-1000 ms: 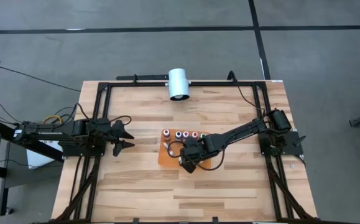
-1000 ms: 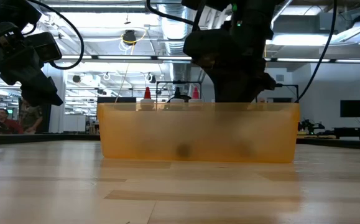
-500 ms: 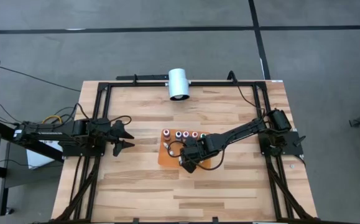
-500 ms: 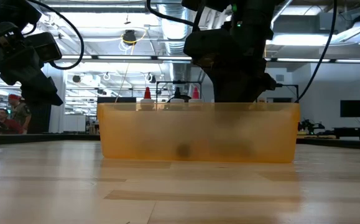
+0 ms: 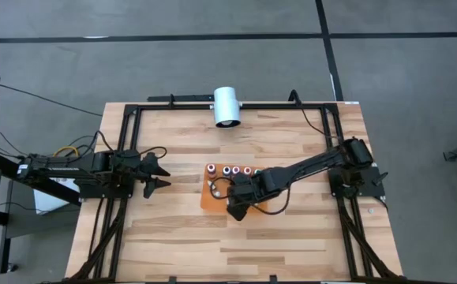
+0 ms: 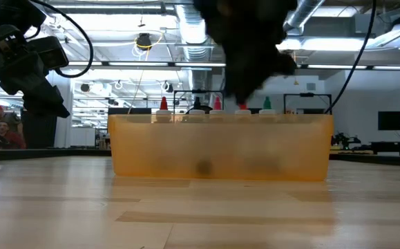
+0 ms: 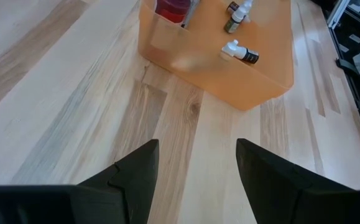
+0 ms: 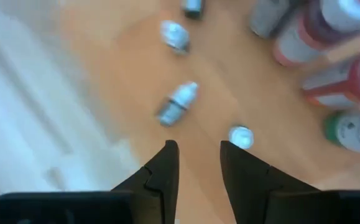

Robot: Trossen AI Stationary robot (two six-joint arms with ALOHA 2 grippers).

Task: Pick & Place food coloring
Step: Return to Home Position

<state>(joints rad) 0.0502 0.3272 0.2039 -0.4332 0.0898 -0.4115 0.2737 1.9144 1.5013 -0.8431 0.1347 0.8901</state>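
**Over the orange bin, right pincer empty**

Above the bin (image 5: pixel 208 202) at the middle of the bench (image 5: pixel 291 244), the right pincer (image 8: pixel 198 147) hangs with its fingers a narrow gap apart and nothing between them. Inside the bin, below it, are the small food coloring bottles (image 8: pixel 176 104). 1 lies on its side and 2 more show their pale caps from above. The left wrist view also shows 1 flat on the bin floor.

Along the bin's back wall stand taller bottles (image 6: pixel 217 104) in a row. Their red, black, pink and green tops poke over the rim in the low view.

Well off to the left, the left pincer (image 7: pixel 197 147) waits over bare wood, fingers half open, holding nothing. A white cylinder (image 5: pixel 227 106) sits at the bench's far edge. Beyond the bench, a person (image 6: pixel 3 128) shows at the room's far left.
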